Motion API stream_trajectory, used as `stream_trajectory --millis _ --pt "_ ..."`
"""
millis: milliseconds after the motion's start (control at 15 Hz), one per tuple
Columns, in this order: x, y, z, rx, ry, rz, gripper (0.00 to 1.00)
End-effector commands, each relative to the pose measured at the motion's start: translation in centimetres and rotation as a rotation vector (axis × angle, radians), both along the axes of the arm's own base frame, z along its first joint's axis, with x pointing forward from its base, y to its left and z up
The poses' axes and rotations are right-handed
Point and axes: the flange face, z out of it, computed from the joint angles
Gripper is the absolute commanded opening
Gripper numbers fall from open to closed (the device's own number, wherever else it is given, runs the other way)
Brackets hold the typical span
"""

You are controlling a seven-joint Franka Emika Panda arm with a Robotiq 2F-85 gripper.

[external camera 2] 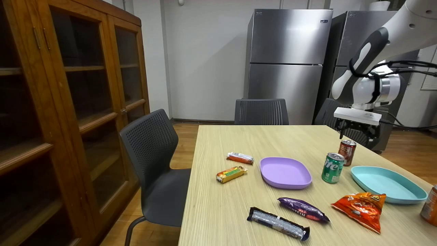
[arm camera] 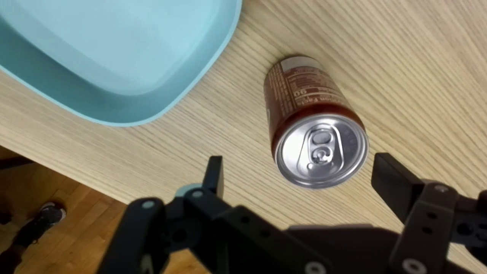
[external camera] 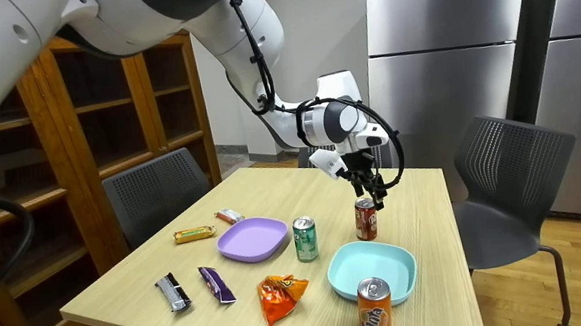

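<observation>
Brown can (arm camera: 312, 114): upright on the pale wooden table (external camera: 414, 207), its silver lid facing the wrist view.
Gripper (arm camera: 298, 171): hangs over the brown can and is nearer to it than to anything else.
Jaws: spread wide, with the brown can's lid showing between the two fingertips in the wrist view, apart from both.
Turquoise plate (external camera: 364, 262): just beside the brown can; a strip of table lies between them.
Green can (external camera: 306, 245): upright, near the brown can, to its left in both exterior views.
Purple plate (external camera: 253, 240): left of the brown can, farther off than the green can.
Fanta can (external camera: 375, 318): orange, upright, well apart from the brown can and in front of it in an exterior view.
Orange snack bag (external camera: 280, 297): in front of the brown can in both exterior views.
Purple bar (external camera 2: 304, 209) and black-and-silver bar (external camera 2: 278, 223): both in front and left of the brown can, well apart from it.
Yellow packet (external camera: 194, 234) and red-and-white packet (external camera 2: 240, 158): far left of the brown can in both exterior views.
Fridges (external camera: 450, 102): beyond the brown can in both exterior views.
</observation>
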Motion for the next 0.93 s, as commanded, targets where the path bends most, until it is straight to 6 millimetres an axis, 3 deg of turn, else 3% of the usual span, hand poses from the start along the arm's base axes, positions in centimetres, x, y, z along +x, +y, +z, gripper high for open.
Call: stream_trajectory --millis 0,400,467,533,733,867 --pt "1.3 0.0 -0.7 0.000 0.024 -0.031 1.00" --pt "1.9 0.3 -2.0 0.003 0.048 -0.032 1.00" --pt "2.0 0.4 -2.1 0.005 0.049 -0.032 0.75" --pt "2.0 0.5 -2.2 0.005 0.049 -0.030 0.74" --pt "2.2 0.6 -2.2 0.004 0.047 -0.030 0.49" --pt "2.3 0.7 -2.0 0.004 0.044 -0.031 0.38"
